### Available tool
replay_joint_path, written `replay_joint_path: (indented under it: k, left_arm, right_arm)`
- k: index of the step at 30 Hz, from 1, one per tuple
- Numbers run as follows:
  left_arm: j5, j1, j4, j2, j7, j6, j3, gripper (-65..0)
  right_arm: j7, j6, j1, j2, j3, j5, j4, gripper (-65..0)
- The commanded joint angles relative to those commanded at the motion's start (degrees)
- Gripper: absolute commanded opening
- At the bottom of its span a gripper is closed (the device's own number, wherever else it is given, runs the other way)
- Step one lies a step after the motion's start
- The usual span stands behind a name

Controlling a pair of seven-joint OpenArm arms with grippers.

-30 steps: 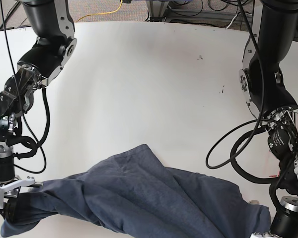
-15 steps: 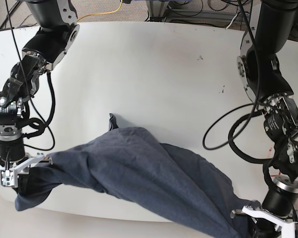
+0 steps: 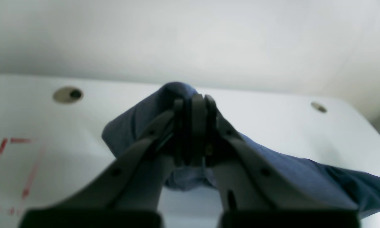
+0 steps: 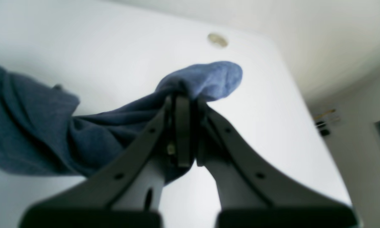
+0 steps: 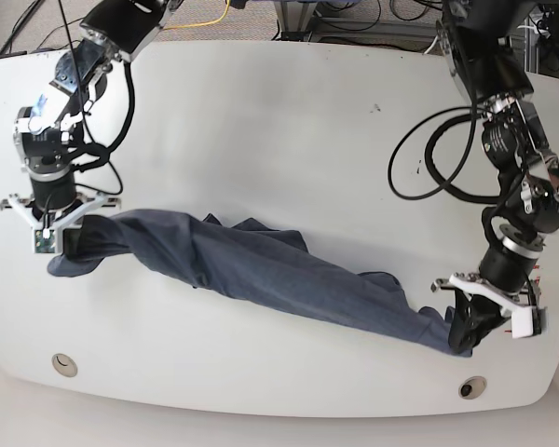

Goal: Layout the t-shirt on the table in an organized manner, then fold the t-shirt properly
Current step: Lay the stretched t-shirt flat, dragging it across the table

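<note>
I've got the t-shirt (image 5: 270, 279) stretched across the table (image 5: 289, 130), left hand (image 5: 480, 321) clamped on one end, right hand (image 5: 67, 233) clamped on the other.

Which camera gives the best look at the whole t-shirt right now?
The base view: the t-shirt stretches between the right gripper and left gripper. Each wrist view shows only one pinched, bunched end.
</note>
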Motion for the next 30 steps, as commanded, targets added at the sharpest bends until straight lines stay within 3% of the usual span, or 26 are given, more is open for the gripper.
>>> replay_joint_path:
  k: [13,20,30]
  left_arm:
    - [-9.5,19.7,0.4,-6.7,0.0,0.0,-9.5,-65.0]
    - [-13.0,27.2,0.4,-9.7,0.0,0.0,-14.0,-65.0]
    - [-12.9,35.4,0.2,-10.0,0.0,-0.6,-18.7,-65.0]
  right_arm:
    - [0.1,0.0,-14.8,-7.4,0.0,0.0,0.0,-64.5]
    - [0.1,0.0,-20.0,-7.9,0.0,0.0,0.0,-64.5]
    - [0.0,0.0,-25.8,-8.0,0.0,0.0,-0.1,-64.4]
